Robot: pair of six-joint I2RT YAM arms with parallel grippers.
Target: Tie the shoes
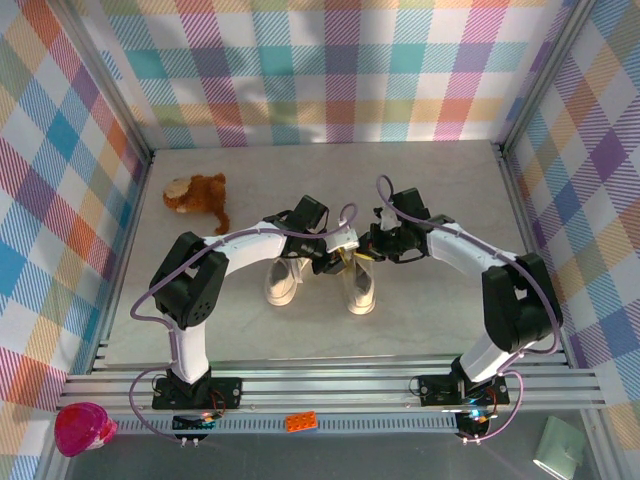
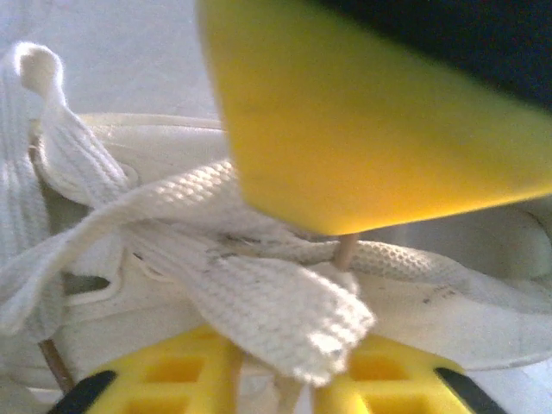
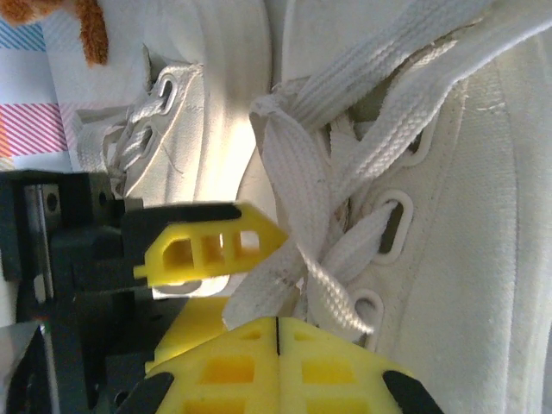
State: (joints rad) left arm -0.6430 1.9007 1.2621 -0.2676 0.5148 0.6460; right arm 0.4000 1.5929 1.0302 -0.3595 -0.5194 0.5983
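- Top external view: the pair of cream canvas shoes (image 1: pixel 283 283) stands side by side on the table (image 1: pixel 450 195). They are well apart from the brown plush toy (image 1: pixel 196 194), on the side of it towards the arm bases.
- Both arms reach inward and meet over the farther shoe (image 1: pixel 361 290), the one farther from the toy. The nearer shoe (image 1: pixel 281 280) sits between that shoe and the toy.
- The left gripper (image 1: pixel 338 258) comes in from the toy's side, and the right gripper (image 1: pixel 373 245) faces it from the opposite side. The two are very close together above the shoe's lacing.
- Left wrist view: flat white laces (image 2: pixel 259 297) cross loosely over the farther shoe's opening. One frayed lace end hangs down into the gap between the left gripper's yellow fingers (image 2: pixel 172 379).
- Those fingers stand apart, so the left pincer is released and the lace lies between them unclamped.
- A large, blurred yellow finger of the right gripper is at the top of this view, just above the crossed laces.
- Right wrist view: the right gripper's yellow fingers (image 3: pixel 224 366) are clenched, with only a thin seam between them.
- A frayed lace end touches their tips. I cannot tell whether it is pinched in the seam.
- One finger of the left gripper sits just beside that lace, on the toy's side.
- The farther shoe's eyelets (image 3: pixel 394 226) run along the side of the lacing away from the toy.
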